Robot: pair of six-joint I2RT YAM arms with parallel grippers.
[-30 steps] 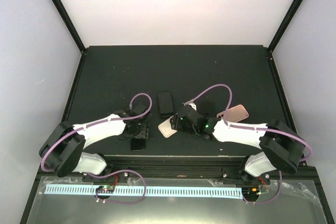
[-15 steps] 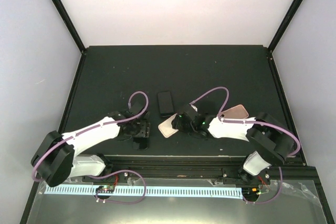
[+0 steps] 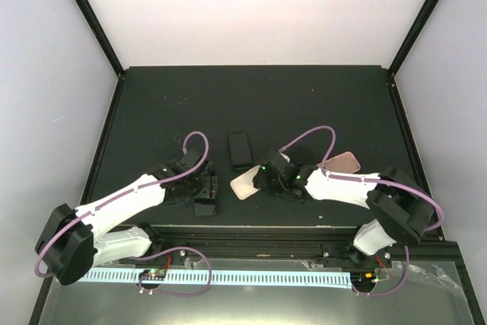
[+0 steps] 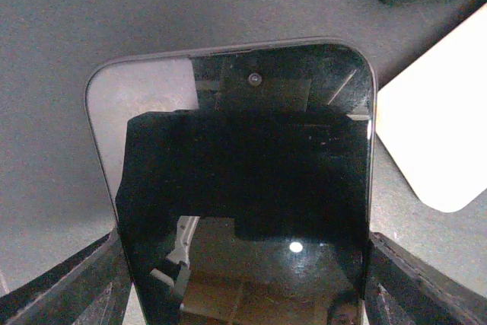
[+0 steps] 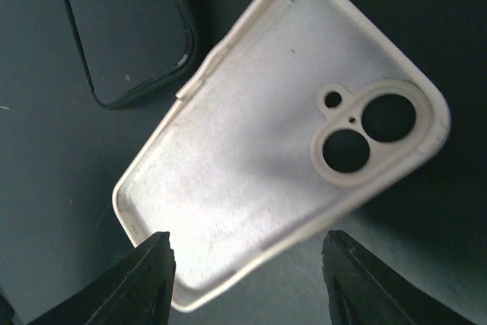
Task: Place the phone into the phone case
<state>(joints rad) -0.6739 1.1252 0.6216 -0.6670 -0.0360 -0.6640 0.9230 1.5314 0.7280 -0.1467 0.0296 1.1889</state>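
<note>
On the dark counter [image 3: 304, 97], a glossy black phone [image 4: 243, 173] with rounded corners is pinched by its sides in the left claw [image 4: 243, 294], while at its 3 o'clock a cream phone case [image 5: 266, 150], hollow side up with twin camera holes, lies between the spread fingers of the right claw [image 5: 247, 264].

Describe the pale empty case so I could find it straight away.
On the black table, follow the right arm to its tip. The pale case lies there, hollow side up; unlike the black slab beside it, it shows two round camera holes.

Left pincer [image 4: 243, 294], phone [image 4: 243, 150] slightly rightward
</note>
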